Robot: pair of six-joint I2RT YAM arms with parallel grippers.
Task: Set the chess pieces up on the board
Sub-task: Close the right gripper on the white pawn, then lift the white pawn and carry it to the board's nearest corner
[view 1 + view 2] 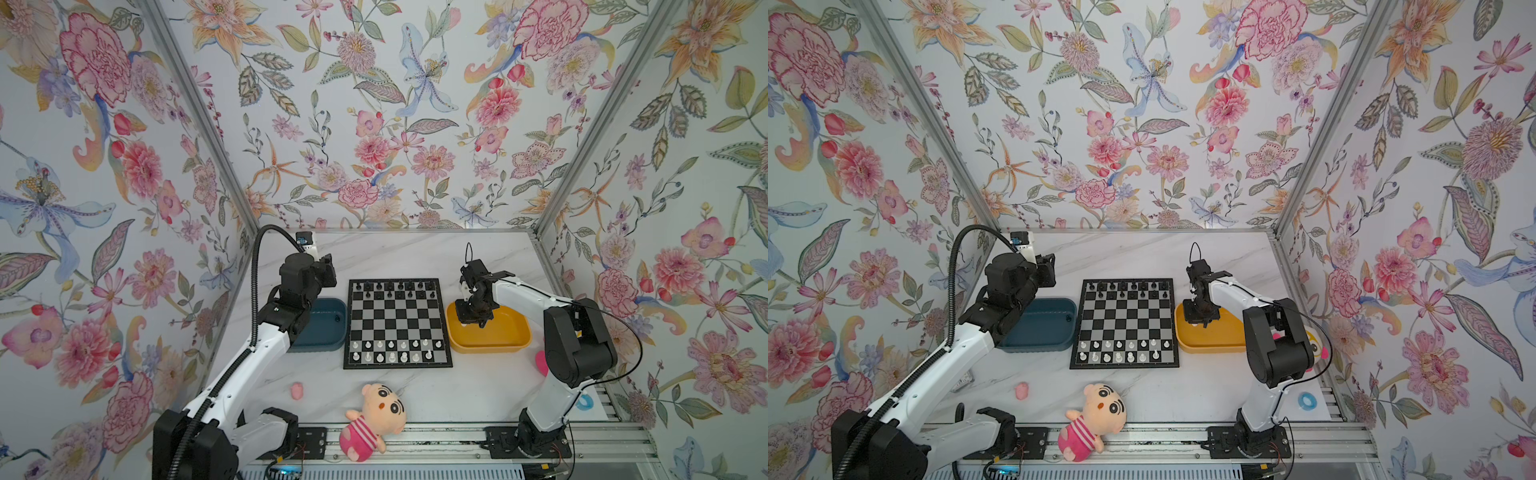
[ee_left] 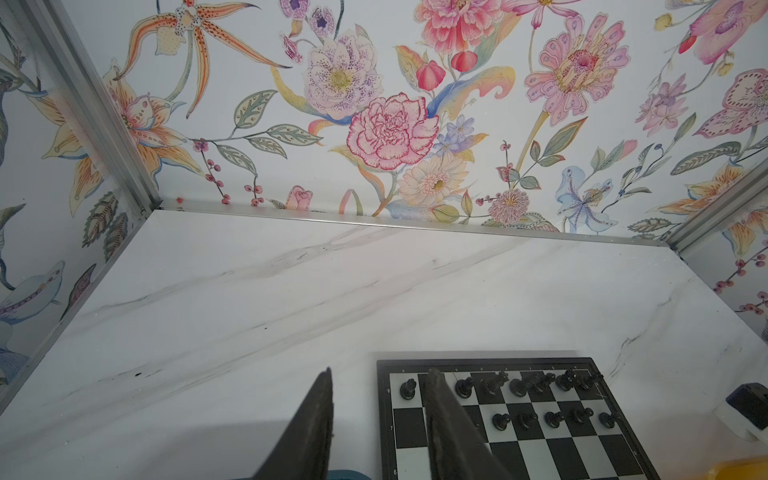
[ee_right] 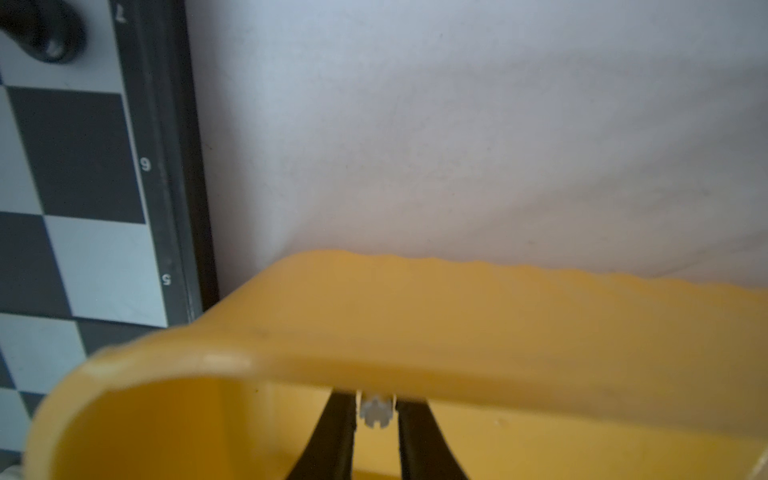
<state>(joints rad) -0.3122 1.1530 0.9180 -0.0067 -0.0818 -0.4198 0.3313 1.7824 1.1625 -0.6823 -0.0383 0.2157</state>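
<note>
The board (image 1: 397,324) lies mid-table in both top views. Black chess pieces (image 1: 395,287) fill its two far rows and white chess pieces (image 1: 395,350) its two near rows, with gaps. My right gripper (image 1: 473,321) reaches down into the yellow tray (image 1: 503,338). In the right wrist view it is closing on a small white crenellated piece (image 3: 376,411) just behind the tray's rim (image 3: 457,316). My left gripper (image 2: 381,372) is open with nothing between its fingers. It hangs above the table beside the board's far left corner (image 2: 384,365).
A blue tray (image 1: 324,332) left of the board holds one small dark item (image 1: 337,318). A plush doll (image 1: 374,419) lies at the front edge, a small pink object (image 1: 297,390) front left, and a blue ring (image 1: 585,402) front right.
</note>
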